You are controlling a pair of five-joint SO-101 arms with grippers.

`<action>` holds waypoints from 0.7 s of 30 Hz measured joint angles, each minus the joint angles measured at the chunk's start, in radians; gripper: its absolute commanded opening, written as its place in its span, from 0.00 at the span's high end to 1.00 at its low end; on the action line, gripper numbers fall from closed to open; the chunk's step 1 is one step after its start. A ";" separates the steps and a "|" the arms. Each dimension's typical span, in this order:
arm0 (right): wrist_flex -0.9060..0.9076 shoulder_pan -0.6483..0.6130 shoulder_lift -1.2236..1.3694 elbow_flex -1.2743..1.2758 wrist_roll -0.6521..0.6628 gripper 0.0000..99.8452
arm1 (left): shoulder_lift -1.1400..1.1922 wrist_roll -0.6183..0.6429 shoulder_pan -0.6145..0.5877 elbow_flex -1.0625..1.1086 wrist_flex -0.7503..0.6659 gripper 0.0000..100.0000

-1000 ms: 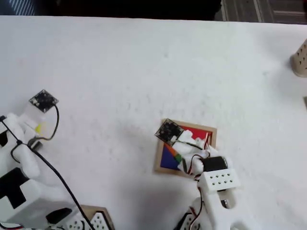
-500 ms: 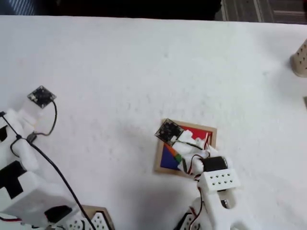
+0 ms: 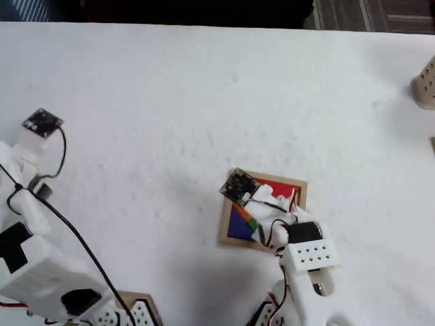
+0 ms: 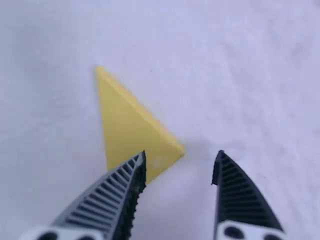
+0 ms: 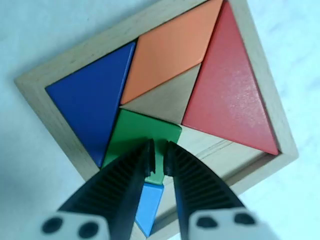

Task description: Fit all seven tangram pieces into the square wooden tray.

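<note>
The square wooden tray (image 3: 299, 183) lies at centre right of the table, with my right arm (image 3: 306, 252) over it. Inside the tray (image 5: 85, 57) sit a large blue triangle (image 5: 90, 100), an orange parallelogram (image 5: 172, 47), a large red triangle (image 5: 227, 95), a green square (image 5: 140, 132) and a small light-blue triangle (image 5: 149, 205). A bare wooden triangular gap (image 5: 167, 100) shows in the middle. My right gripper (image 5: 159, 150) hangs shut just over the green square. My left gripper (image 4: 179, 160) is open over the white table, one finger covering a corner of the yellow triangle (image 4: 127, 120).
The left arm (image 3: 30, 204) stands at the table's far left edge. A beige perforated object (image 3: 425, 85) sits at the right edge. A wooden block (image 3: 139, 305) lies at the arms' base. Wide white table surface spreads between the arms and behind the tray.
The left arm has swung toward the far left of the table, its wrist camera shifting up and left in the high view. The right arm and tray have kept still.
</note>
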 measured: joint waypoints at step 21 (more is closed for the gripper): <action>0.000 0.000 0.000 0.000 0.000 0.96 | 0.193 -0.057 -0.029 -0.149 -0.048 0.76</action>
